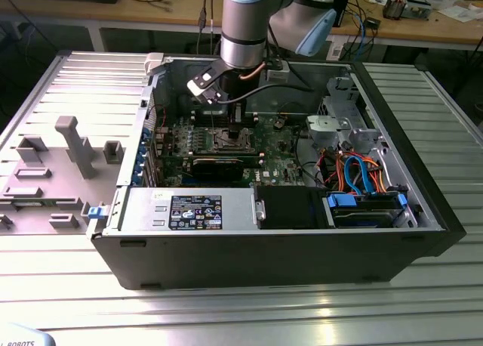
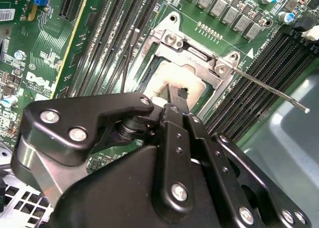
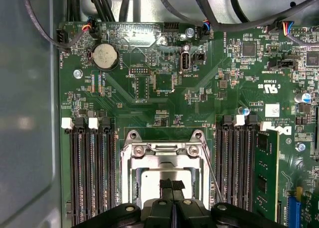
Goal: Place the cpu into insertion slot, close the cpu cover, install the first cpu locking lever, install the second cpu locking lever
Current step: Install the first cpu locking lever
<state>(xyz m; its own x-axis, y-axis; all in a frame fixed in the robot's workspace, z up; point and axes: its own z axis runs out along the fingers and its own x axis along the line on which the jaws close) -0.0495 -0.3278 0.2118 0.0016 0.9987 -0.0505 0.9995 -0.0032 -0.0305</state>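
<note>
One cpu lies flat, socketed.

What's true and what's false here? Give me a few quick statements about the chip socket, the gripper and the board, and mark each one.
1. The pale silver-grey square cpu sits in the metal-rimmed insertion slot. True.
2. The gripper has its black fingers spread wide apart. False: they are closed together, right over the cpu.
3. A round silver coin battery sits on the green motherboard. True.
4. Every long black memory slot is empty. False: a green memory module stands in one of them.
</note>
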